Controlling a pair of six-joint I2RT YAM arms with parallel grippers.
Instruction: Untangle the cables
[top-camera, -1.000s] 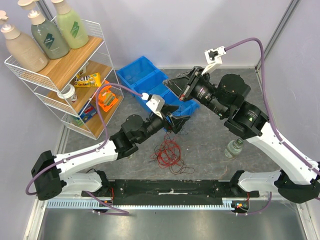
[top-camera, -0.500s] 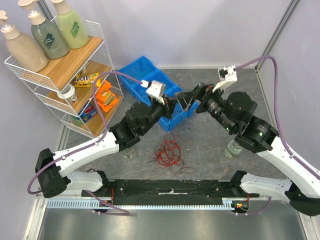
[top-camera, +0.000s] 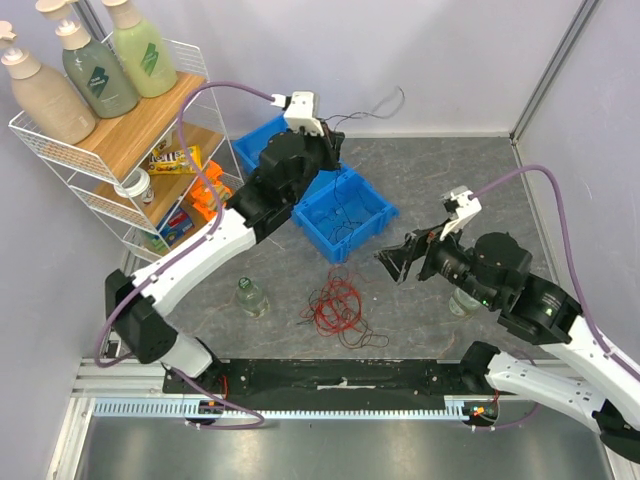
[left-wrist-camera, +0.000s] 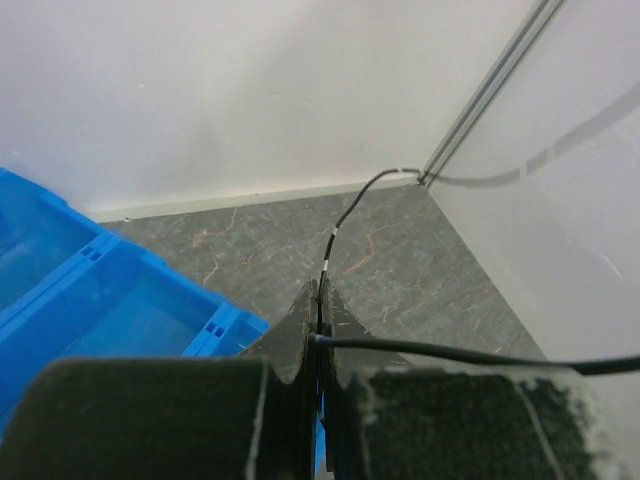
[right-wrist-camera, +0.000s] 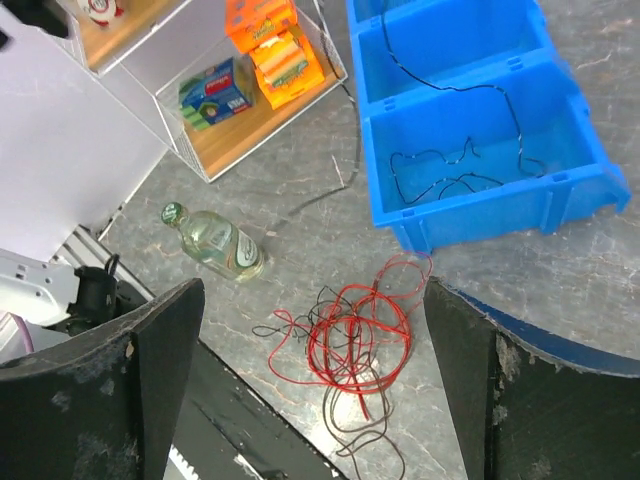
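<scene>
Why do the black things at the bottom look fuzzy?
Left wrist view: the left gripper's fingers are too close up to focus, so they blur, while the floor behind is sharp. Right wrist view: the right gripper's fingers are soft-edged too, yet the cables look crisp. Top external view: evenly lit, sharp throughout.

No legible text, any view.
Pump bottles (top-camera: 100, 75) on rack (top-camera: 130, 135) top: teal slanted logo, no wording resolvable. Yellow pkt (top-camera: 178, 158), mid shelf: dark print, too blurred. Orange pkts (right-wrist-camera: 280, 55) & blue-green box (right-wrist-camera: 213, 92): printed graphics, chars too small. Small bottle (right-wrist-camera: 215, 243) on counter (top-camera: 430, 180): no chars made out.
</scene>
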